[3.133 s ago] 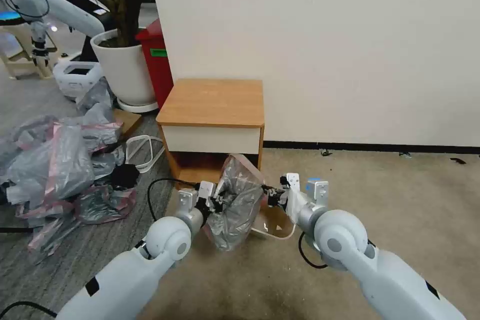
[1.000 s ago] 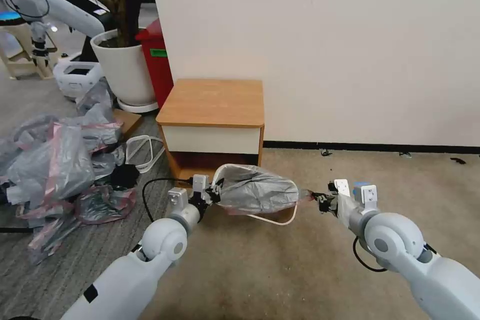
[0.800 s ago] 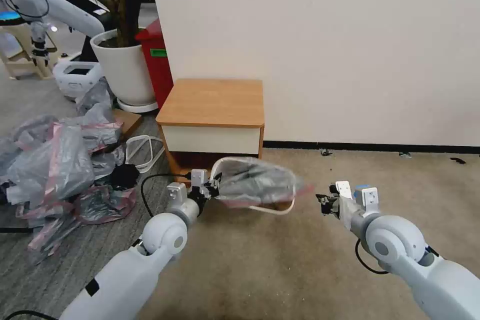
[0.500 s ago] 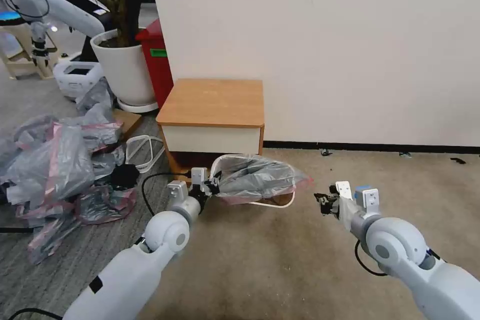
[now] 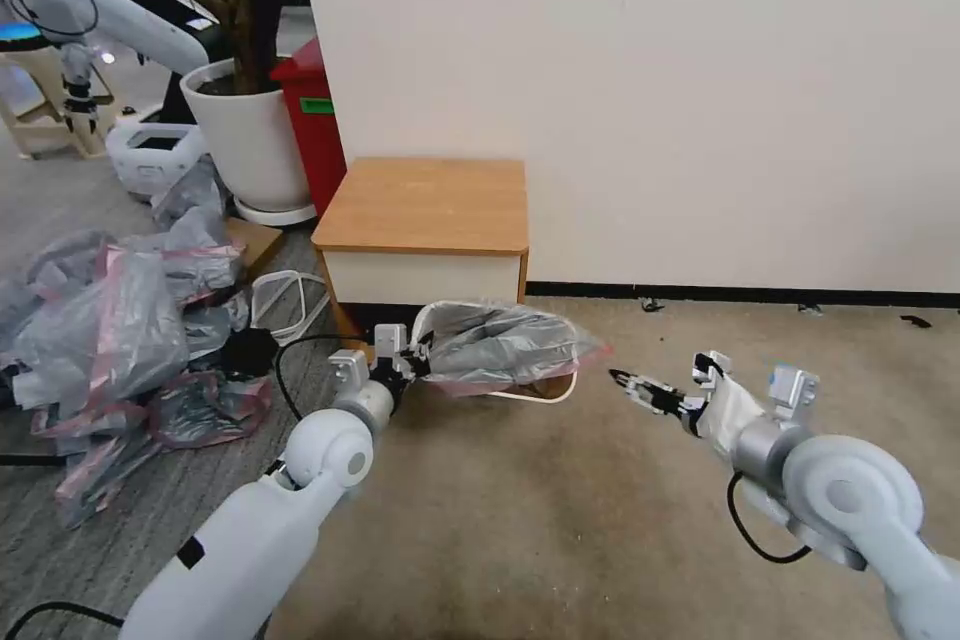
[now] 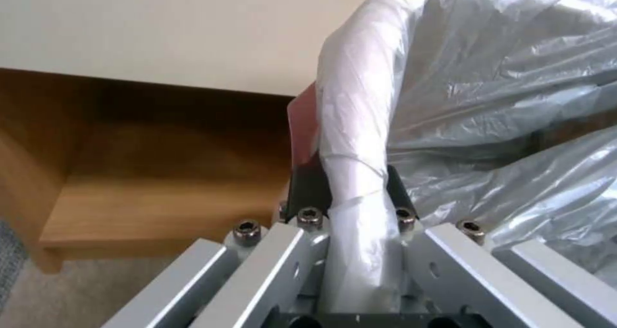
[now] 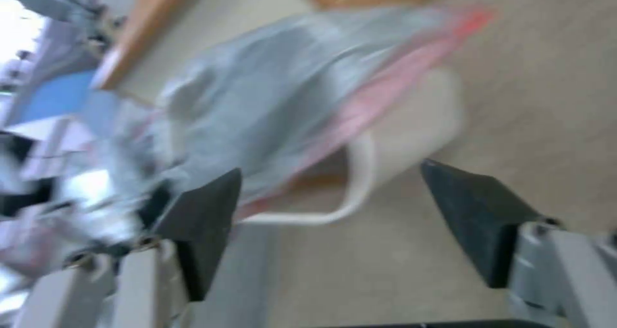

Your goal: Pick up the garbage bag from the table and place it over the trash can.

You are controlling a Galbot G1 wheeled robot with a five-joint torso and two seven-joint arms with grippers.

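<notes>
The garbage bag [image 5: 500, 345], grey and crinkly with a pink-red rim, lies draped across the cream trash can [image 5: 545, 390] on the carpet in front of the table [image 5: 425, 205]. My left gripper [image 5: 413, 360] is shut on the bag-covered rim at the can's left side. In the left wrist view the black pads [image 6: 308, 188] pinch the plastic-wrapped rim of the trash can [image 6: 489, 101]. My right gripper [image 5: 625, 382] hovers open to the right of the can, apart from the bag. Its view shows spread fingers [image 7: 206, 222], with the garbage bag [image 7: 289, 92] and trash can [image 7: 405, 145] beyond.
A heap of grey-pink bags [image 5: 120, 320] covers the floor at left. Behind it stand a white plant pot [image 5: 250, 130] and a red bin [image 5: 315, 120]. A black cable [image 5: 290, 365] loops near my left arm. Bare carpet stretches right to the wall.
My right gripper has opened and risen, still clear of the bag's pink rim. The bag now sags over the can. My left gripper has edged toward the table.
</notes>
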